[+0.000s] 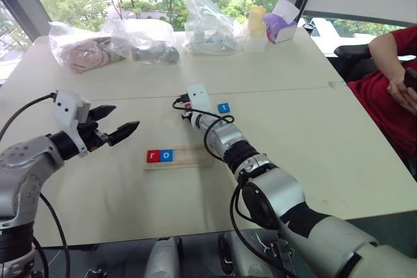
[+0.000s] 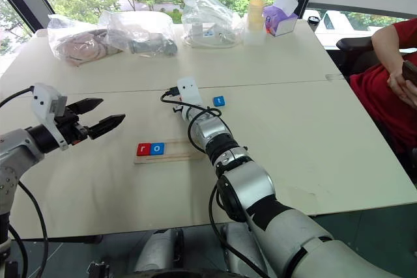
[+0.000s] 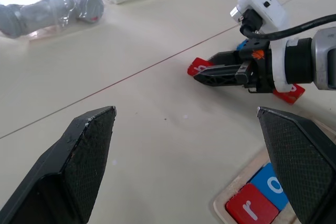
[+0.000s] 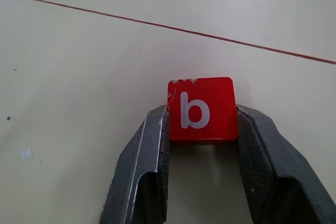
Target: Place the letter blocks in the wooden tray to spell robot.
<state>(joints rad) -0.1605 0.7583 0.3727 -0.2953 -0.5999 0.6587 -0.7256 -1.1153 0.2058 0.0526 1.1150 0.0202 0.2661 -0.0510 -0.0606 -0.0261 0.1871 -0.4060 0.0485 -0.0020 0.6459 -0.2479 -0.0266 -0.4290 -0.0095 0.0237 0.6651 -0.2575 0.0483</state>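
While the pale cream table [image 1: 313,161] carries most of the scene, a person in a red top [image 1: 391,89] sits at its right edge, partly cut off. Along the far side lie clear plastic bags [image 1: 111,43] of dark and pinkish items hard to make out, a yellowish bottle [image 1: 256,27] and a purple tissue box [image 1: 280,24].

Near the middle sits the long light wooden tray [image 1: 192,157], holding a red "r" block [image 1: 152,155] and a blue "o" block [image 1: 167,155] side by side at its left end.

Beyond the tray, the right gripper [image 4: 202,124] pinches a red square "b" block [image 4: 200,109] on the tabletop; another red block [image 3: 290,94] peeks out beside its wrist, letter hidden. A blue block [image 1: 223,107] lies just right of it.

Left gripper [image 1: 117,125] hovers with fingers spread, empty, left of the tray.
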